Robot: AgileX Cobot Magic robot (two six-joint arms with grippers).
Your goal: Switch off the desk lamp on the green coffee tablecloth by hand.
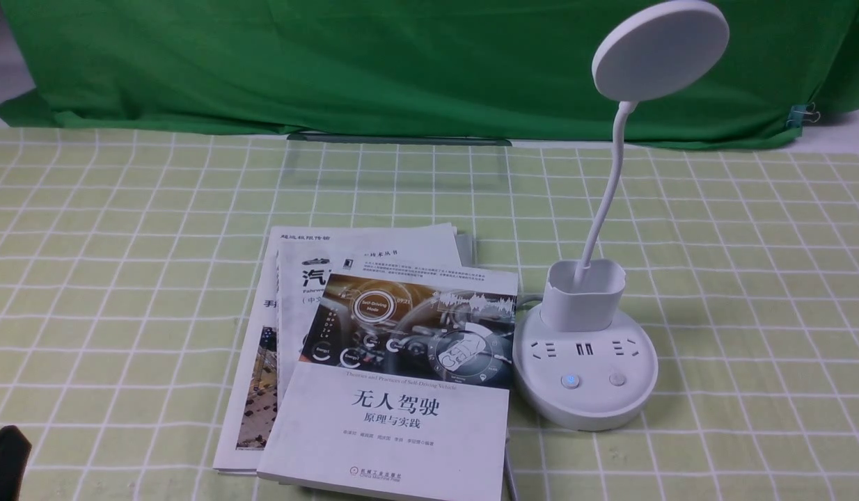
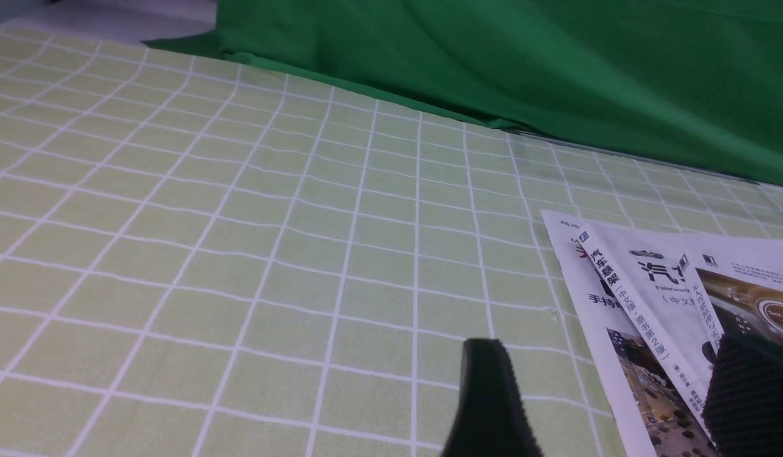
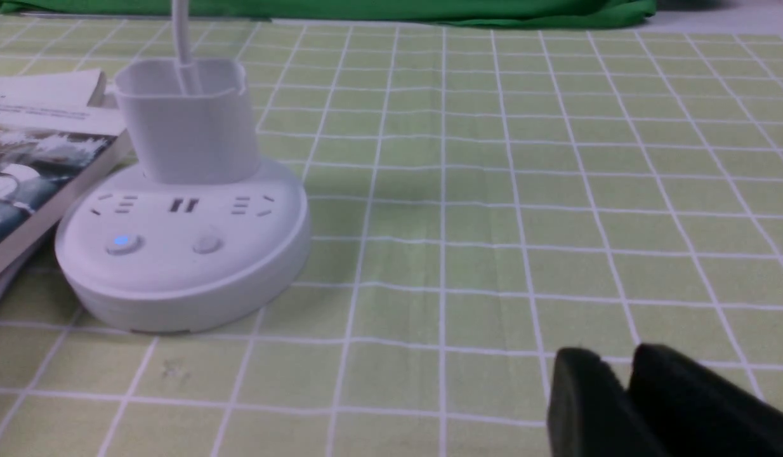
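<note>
The desk lamp [image 1: 588, 376], one of it, stands upright on the green coffee tablecloth [image 1: 172, 313] that covers the surface, over on the right side of the front view. It has one disc head [image 1: 663, 49], one bendy neck [image 1: 614, 167], one cup-shaped holder [image 1: 584, 306] and one round base [image 1: 589, 410]. The base carries two buttons: the left one [image 1: 570, 380] glows blue, the right one [image 1: 617, 379] is unlit. Two small dark slots [image 1: 584, 349] sit between two groups of socket holes, just in front of the holder.

Immediately left of the lamp lies one overlapping pile of at least three books [image 1: 402, 390]; the top one has a dashboard picture on its cover. Beyond the lamp hangs one dark green backdrop cloth [image 1: 402, 62], with one clip [image 1: 802, 115] at its lower edge, right of the lamp.

Two hands show. The left hand [image 2: 610, 381], well left of the lamp, is released, its two fingers wide apart and empty. The right hand [image 3: 613, 368] is apart from the lamp, its two fingertips very near each other; I cannot tell whether it is clenched or slightly released.
</note>
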